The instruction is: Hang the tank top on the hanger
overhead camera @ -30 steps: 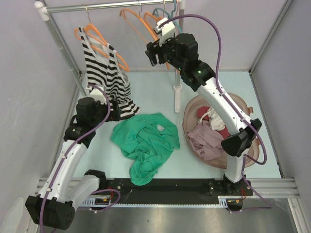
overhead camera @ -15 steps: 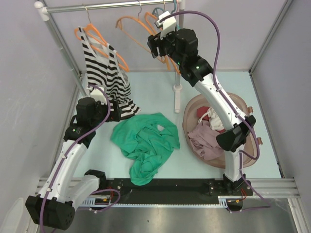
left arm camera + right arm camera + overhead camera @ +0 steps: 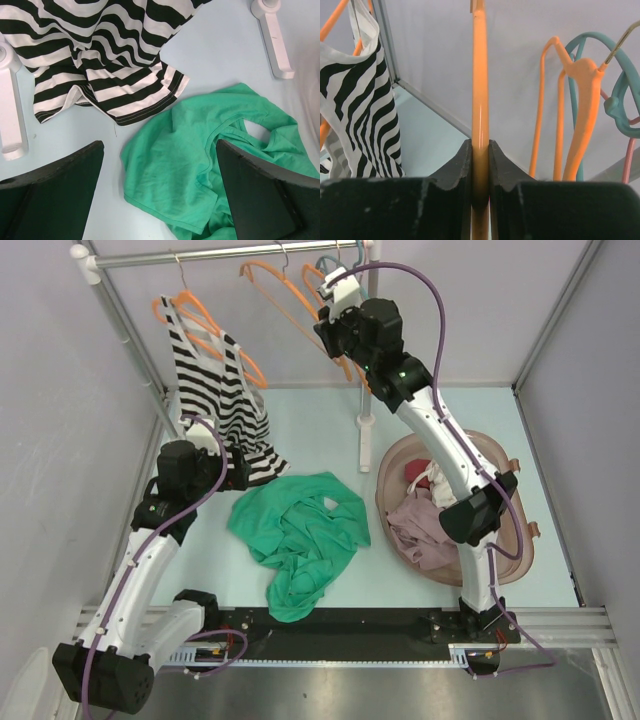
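Observation:
The green tank top point(image 3: 300, 535) lies crumpled on the table in front of the arms. My left gripper point(image 3: 235, 468) hovers by its left edge. In the left wrist view the left gripper point(image 3: 159, 145) is open, its fingers straddling the tank top point(image 3: 200, 160) from above without touching it. An orange hanger point(image 3: 285, 302) hangs from the rail at the back. My right gripper point(image 3: 328, 332) is raised to it. In the right wrist view the right gripper point(image 3: 480, 150) is shut on a thin bar of the hanger point(image 3: 480, 90).
A black-and-white striped top point(image 3: 215, 390) hangs on another orange hanger at the rail's point(image 3: 230, 252) left. More orange hangers point(image 3: 580, 100) and a teal one point(image 3: 600, 40) hang to the right. A pink basket point(image 3: 520, 540) of garments sits at right, next to the rack's white foot point(image 3: 365, 440).
The right gripper has moved slightly toward the rail and closed on the orange hanger's bar; the hanger has swung a little. The left arm and tank top have not moved.

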Controlling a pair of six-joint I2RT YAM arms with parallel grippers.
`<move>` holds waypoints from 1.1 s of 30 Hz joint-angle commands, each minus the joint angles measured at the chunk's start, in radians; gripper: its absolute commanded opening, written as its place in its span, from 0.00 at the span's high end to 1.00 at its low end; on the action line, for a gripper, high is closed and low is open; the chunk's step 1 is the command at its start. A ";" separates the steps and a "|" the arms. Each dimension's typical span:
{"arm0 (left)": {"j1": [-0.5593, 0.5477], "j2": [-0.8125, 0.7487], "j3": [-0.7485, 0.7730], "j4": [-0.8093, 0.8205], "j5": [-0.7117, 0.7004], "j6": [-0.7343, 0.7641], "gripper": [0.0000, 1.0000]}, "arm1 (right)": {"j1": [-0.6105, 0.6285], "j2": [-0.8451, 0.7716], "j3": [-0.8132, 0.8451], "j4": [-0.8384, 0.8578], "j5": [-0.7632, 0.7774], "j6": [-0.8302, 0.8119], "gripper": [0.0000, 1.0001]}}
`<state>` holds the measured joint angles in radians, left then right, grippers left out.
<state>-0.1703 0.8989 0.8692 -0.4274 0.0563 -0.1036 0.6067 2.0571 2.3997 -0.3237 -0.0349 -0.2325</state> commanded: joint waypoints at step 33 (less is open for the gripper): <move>0.003 0.017 -0.015 0.038 -0.049 0.022 0.01 | 0.125 -0.340 -0.350 0.180 0.185 0.010 1.00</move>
<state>-0.1703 0.9035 0.8627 -0.4267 0.0433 -0.1032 0.7067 1.8488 2.0796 -0.2604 0.0986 -0.2157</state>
